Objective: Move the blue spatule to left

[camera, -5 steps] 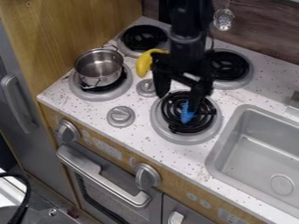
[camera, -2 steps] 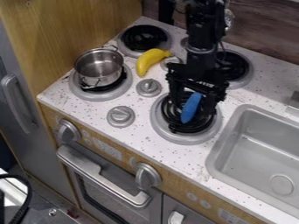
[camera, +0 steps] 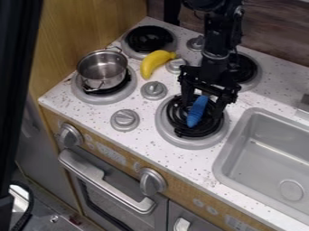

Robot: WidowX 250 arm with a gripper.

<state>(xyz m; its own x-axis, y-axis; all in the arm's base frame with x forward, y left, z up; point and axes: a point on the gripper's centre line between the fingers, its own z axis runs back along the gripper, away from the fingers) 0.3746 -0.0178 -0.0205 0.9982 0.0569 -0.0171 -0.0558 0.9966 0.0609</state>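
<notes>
The black gripper [camera: 204, 105] hangs low over the front right burner, its two fingers spread apart. Between those fingers lies the blue spatula [camera: 197, 111], resting at a slant on the black coil of the burner [camera: 180, 126]. Its upper end is close under the gripper's body, and a gap shows between it and each finger.
A metal pot [camera: 102, 70] stands on the front left burner. Behind it to the right lies a yellow banana [camera: 155, 62]. Stove knobs [camera: 154, 90] sit between the burners. The grey sink [camera: 241, 135] is at the right. A dark vertical shape crosses the left edge.
The gripper has moved right and slightly down, uncovering the banana and more of the blue spatula. The spatula stays on the burner. A dark shape has come in at the left edge.
</notes>
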